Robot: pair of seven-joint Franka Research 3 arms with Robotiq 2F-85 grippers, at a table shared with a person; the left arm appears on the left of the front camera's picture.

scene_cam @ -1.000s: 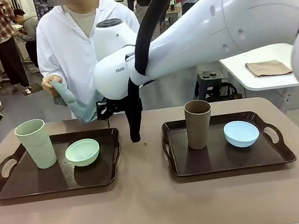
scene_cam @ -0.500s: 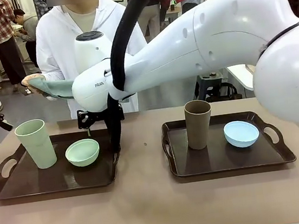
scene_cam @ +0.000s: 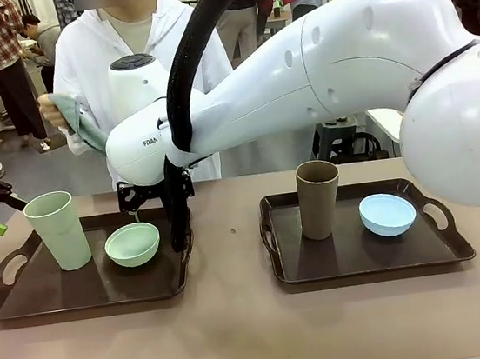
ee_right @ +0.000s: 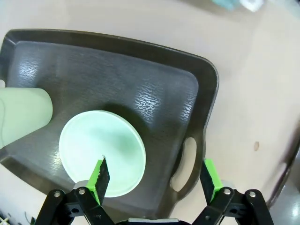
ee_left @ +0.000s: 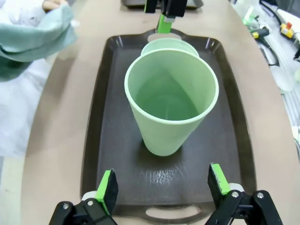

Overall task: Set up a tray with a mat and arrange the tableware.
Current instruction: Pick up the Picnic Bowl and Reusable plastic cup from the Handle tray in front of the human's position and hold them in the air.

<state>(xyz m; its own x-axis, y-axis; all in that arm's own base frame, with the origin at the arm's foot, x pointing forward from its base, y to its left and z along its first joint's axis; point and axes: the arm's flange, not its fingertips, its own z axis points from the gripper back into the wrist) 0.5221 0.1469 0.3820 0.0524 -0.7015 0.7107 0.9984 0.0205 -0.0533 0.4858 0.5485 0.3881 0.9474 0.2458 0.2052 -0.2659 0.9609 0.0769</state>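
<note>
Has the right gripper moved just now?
Yes. The right gripper went left, from the left tray's right edge to over that tray's right end, beside the mint bowl.

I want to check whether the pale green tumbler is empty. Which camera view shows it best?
The left wrist view: it looks down into the pale green tumbler, whole, empty, upright on its tray. The front view gives its outer side; the right wrist view catches a part at the picture's edge.

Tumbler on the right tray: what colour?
Brown. The tumbler shows best in the front view, standing beside the light blue bowl.
</note>
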